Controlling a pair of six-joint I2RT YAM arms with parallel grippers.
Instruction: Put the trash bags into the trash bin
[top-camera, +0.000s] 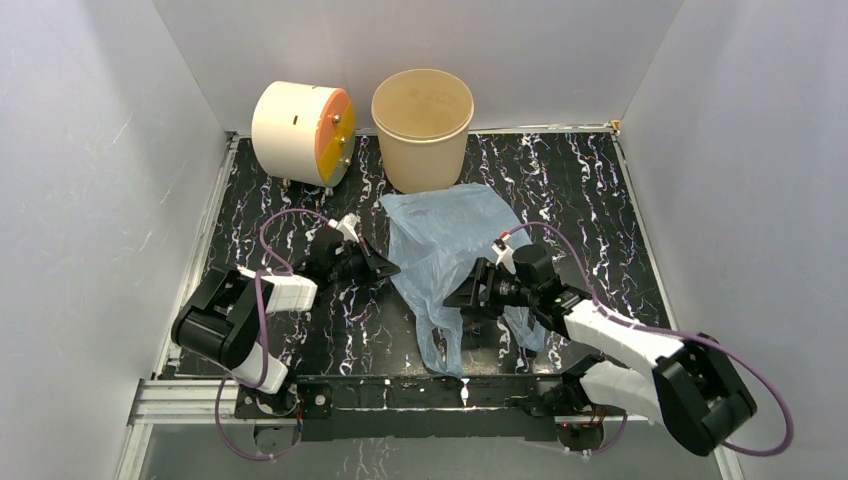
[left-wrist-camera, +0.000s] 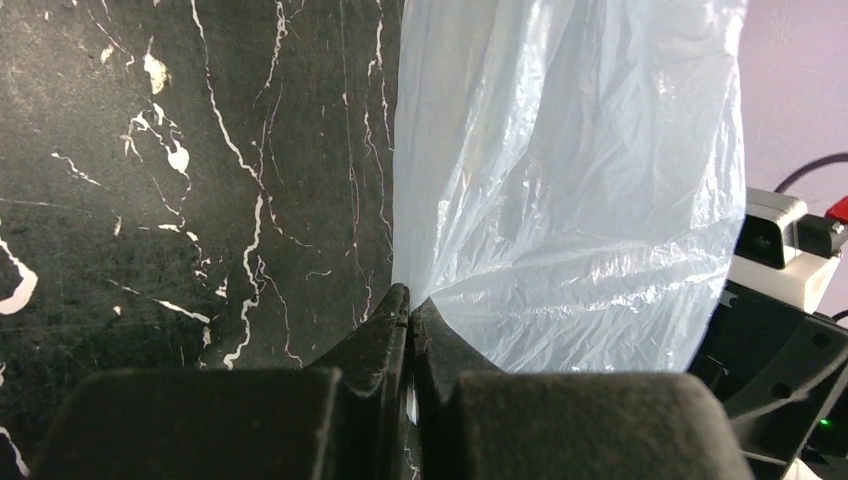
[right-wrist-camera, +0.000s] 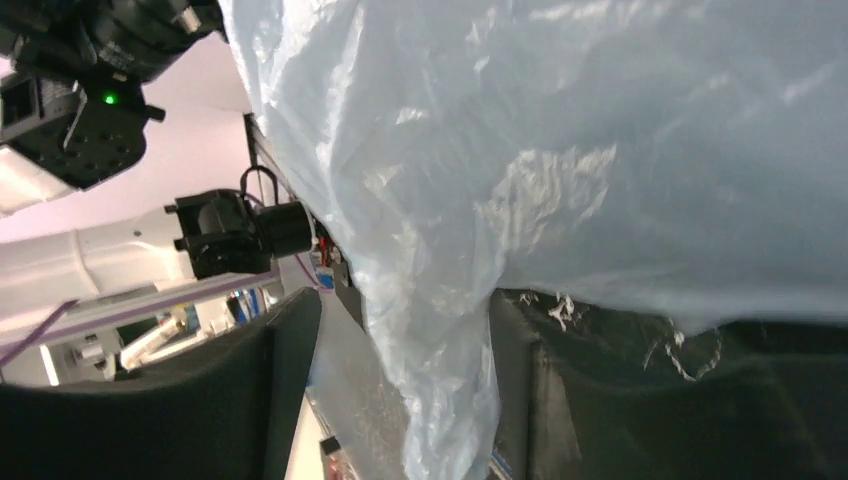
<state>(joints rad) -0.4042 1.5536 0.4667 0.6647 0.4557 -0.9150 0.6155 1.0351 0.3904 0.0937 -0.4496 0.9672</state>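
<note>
The left tool (top-camera: 386, 268) is pinched shut on the bag's (top-camera: 440, 235) left edge. The bag sprawls on the surface (top-camera: 600, 200), its far end right at the bin (top-camera: 425, 160). The right tool (top-camera: 465, 293) gapes wide around loose film. I'd have it bite a thick fold, then have both lift clear of the rim.
</note>
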